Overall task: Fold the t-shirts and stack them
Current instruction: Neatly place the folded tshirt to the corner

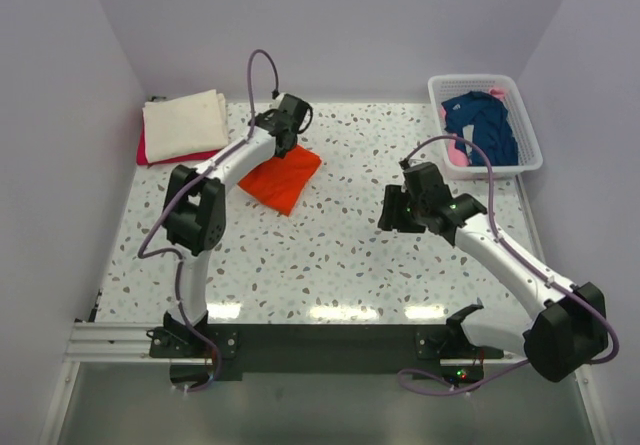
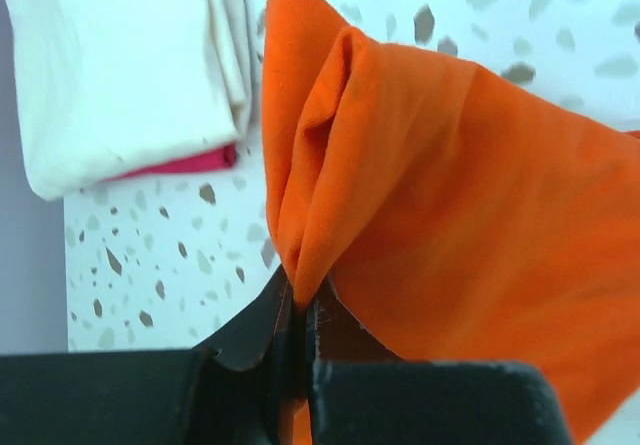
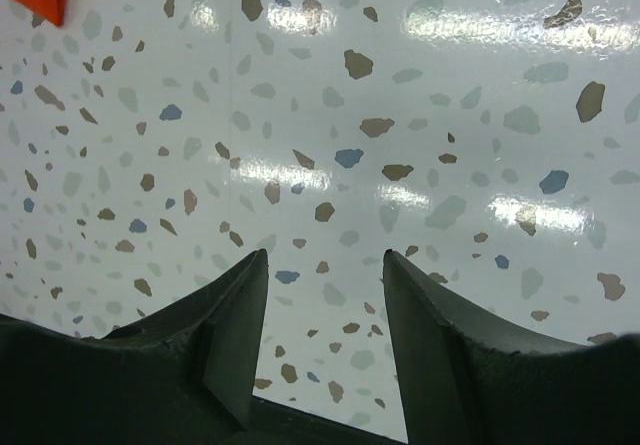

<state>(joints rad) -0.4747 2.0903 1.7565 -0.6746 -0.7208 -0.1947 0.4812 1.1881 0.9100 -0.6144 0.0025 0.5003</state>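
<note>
Orange t-shirt, folded, pinched between clamped left gripper fingers; cream t-shirt pile beyond fingertips, to left. Right gripper parted, empty. Judged step: stacking. Next: lift, carry onto pile.

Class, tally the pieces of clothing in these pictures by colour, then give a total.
orange shirt: 1
cream shirt: 1
red shirt: 1, under the cream one
navy shirt: 1, in the basket
pink cloth: 1, mostly hidden under the navy one
Total: 5
</note>
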